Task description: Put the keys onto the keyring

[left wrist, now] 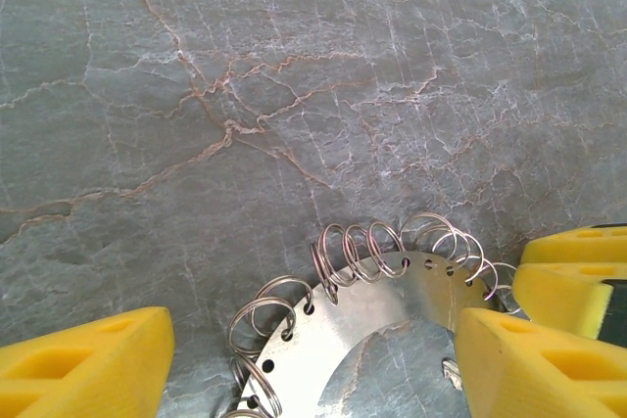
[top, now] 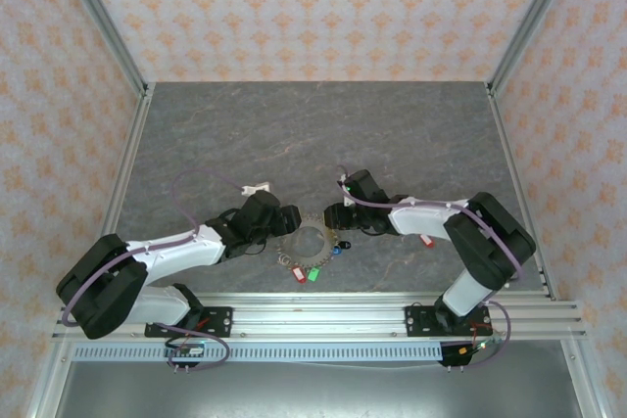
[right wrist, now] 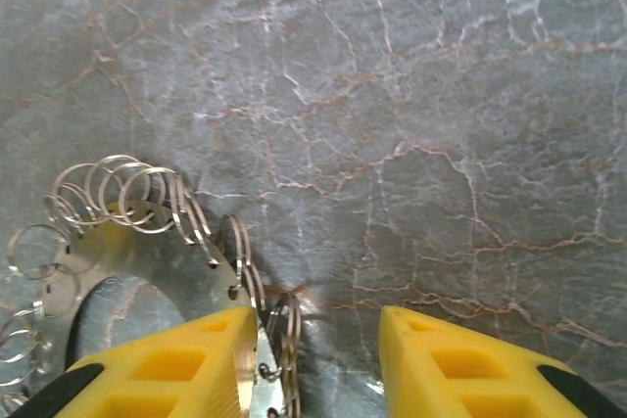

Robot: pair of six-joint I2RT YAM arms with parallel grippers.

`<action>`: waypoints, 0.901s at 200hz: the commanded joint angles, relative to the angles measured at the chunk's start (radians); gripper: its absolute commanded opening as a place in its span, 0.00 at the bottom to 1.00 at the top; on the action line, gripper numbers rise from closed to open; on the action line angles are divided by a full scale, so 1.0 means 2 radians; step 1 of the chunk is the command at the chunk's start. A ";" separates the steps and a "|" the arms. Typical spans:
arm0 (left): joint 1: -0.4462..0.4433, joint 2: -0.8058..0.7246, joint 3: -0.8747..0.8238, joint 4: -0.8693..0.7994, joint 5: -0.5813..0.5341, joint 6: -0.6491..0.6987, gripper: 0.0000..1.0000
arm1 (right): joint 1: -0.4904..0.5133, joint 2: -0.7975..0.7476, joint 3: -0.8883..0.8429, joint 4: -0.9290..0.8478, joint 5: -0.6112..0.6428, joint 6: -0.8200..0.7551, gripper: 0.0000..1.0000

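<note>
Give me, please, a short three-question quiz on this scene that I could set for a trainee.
1. True or false: the left arm's jaws are shut tight.
2. In the top view, where do the red tag and the green tag lie relative to the keyring? A: at its near edge, on the robot's side. B: at its far edge. C: inside its hole.
3. In the left wrist view, what is threaded through the holes in the keyring's flat plate?
Key: 1 false, they stand wide apart. 2 A. 3 small wire rings.
</note>
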 commanded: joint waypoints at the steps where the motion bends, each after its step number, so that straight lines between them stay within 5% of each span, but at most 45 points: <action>1: 0.003 0.004 0.016 -0.013 -0.013 0.008 0.76 | 0.001 0.000 0.016 -0.020 0.010 -0.005 0.37; 40: 0.003 0.001 0.025 -0.018 -0.012 0.011 0.75 | 0.001 -0.049 -0.005 -0.013 0.040 -0.030 0.37; 63: 0.003 -0.005 0.025 -0.017 -0.012 0.016 0.65 | -0.010 -0.067 -0.018 -0.007 0.048 -0.017 0.38; 180: 0.003 -0.038 -0.005 -0.026 0.019 0.030 0.72 | -0.009 -0.019 0.009 -0.043 -0.027 0.002 0.39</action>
